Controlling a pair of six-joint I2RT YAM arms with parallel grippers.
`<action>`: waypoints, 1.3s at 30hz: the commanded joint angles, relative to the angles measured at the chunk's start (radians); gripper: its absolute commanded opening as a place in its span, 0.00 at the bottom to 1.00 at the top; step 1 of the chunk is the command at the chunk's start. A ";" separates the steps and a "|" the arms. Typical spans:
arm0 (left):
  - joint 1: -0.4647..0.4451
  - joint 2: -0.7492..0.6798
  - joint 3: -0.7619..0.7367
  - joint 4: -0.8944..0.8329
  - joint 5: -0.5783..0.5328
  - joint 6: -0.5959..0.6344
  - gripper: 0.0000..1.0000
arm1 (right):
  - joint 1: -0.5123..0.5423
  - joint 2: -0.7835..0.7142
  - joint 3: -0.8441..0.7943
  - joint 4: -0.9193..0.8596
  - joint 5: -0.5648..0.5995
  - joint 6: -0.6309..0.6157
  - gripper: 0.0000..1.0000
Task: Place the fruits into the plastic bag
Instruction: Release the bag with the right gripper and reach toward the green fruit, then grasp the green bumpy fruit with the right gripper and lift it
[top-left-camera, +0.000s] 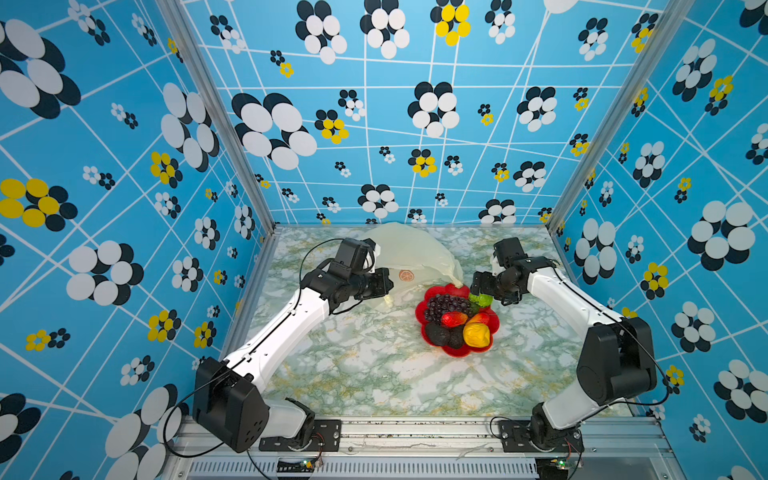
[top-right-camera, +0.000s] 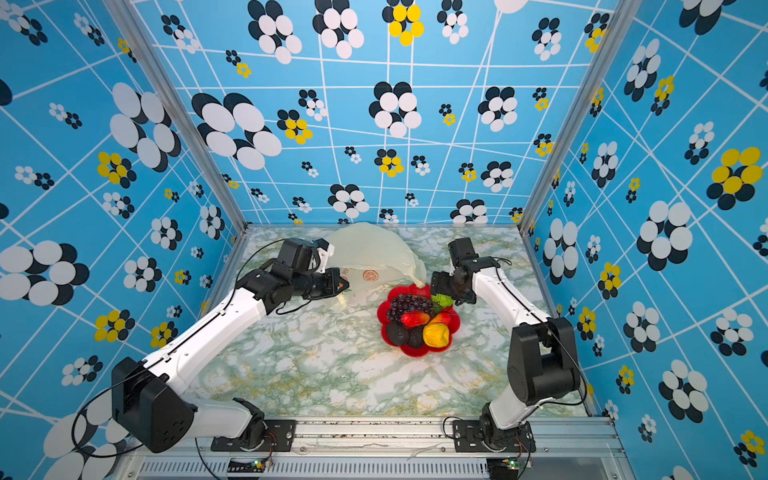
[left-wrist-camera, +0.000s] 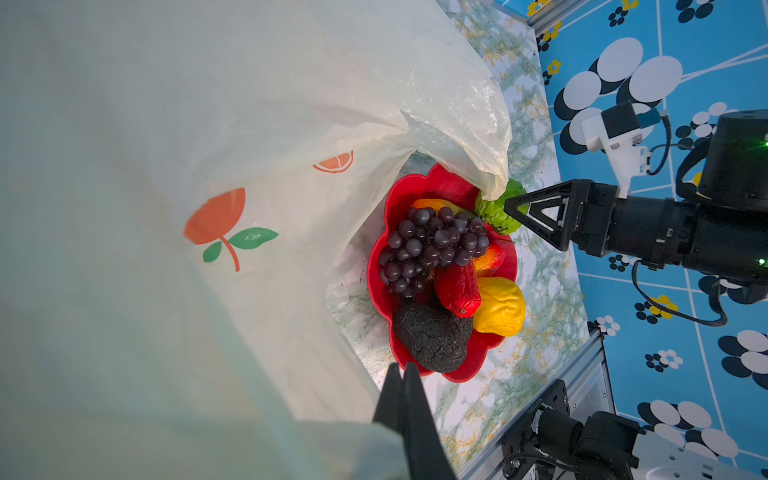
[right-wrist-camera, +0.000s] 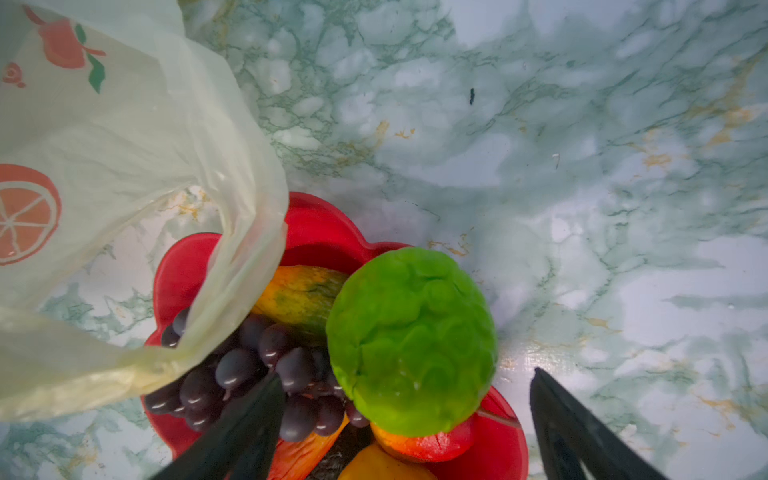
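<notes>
The fruits lie heaped on a red flower-shaped plate (top-left-camera: 420, 312): purple grapes (top-left-camera: 446, 304), a red piece (top-left-camera: 453, 319), a yellow one (top-left-camera: 476, 334), a black bumpy one (top-left-camera: 442, 335) and a green round one (right-wrist-camera: 411, 340) at the plate's far right rim. My right gripper (right-wrist-camera: 407, 374) is open and straddles the green fruit without touching it. The plastic bag (top-left-camera: 409, 249) billows behind the plate, and one corner droops onto the plate's far edge. My left gripper (left-wrist-camera: 401, 368) is shut on the bag's film and holds it raised at the plate's left.
The marble-patterned table (top-left-camera: 374, 374) is boxed in by blue flowered walls at the left, back and right. An aluminium rail (top-left-camera: 415, 432) with both arm bases runs along the front edge. The plate sits right of the table's middle.
</notes>
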 joint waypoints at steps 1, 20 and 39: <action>-0.005 -0.019 -0.014 -0.002 0.013 -0.004 0.00 | -0.010 0.046 0.030 0.006 -0.020 0.007 0.94; -0.004 -0.031 -0.027 -0.005 0.013 -0.012 0.00 | -0.009 0.076 0.044 0.020 -0.030 0.006 0.56; -0.005 -0.042 -0.058 0.024 0.020 -0.030 0.00 | -0.009 -0.279 0.082 -0.009 -0.076 0.062 0.43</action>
